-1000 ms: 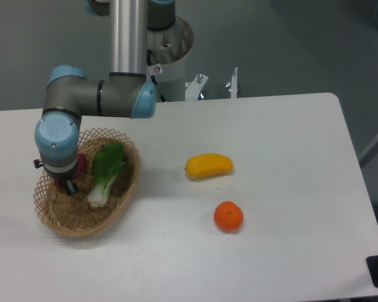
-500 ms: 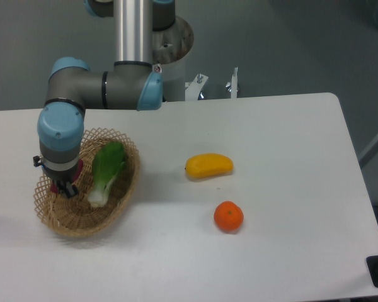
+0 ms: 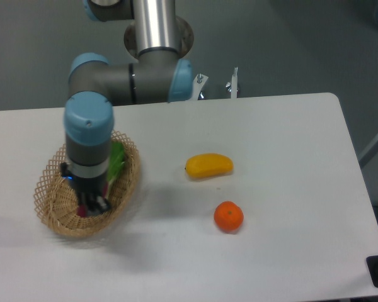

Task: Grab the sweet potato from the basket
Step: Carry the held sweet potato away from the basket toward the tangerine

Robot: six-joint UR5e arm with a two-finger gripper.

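The tan wicker basket [image 3: 48, 181] sits at the left of the white table. My gripper [image 3: 92, 204] hangs over the basket's front part, pointing down. Its dark fingers are closed around the sweet potato [image 3: 82, 210], of which only a small reddish sliver shows beside the fingers. The arm's wrist hides most of the tuber and the basket's middle. I cannot tell how far the tuber is above the basket floor.
A green leafy vegetable [image 3: 118, 157] lies in the basket, partly behind the wrist. A yellow oblong fruit [image 3: 208, 165] and a round orange [image 3: 229, 216] lie on the table to the right. The robot's base stands at the table's back edge.
The arm has swung right and toward the front of the basket. The reddish tuber has left the basket's back left and now shows at the fingers.
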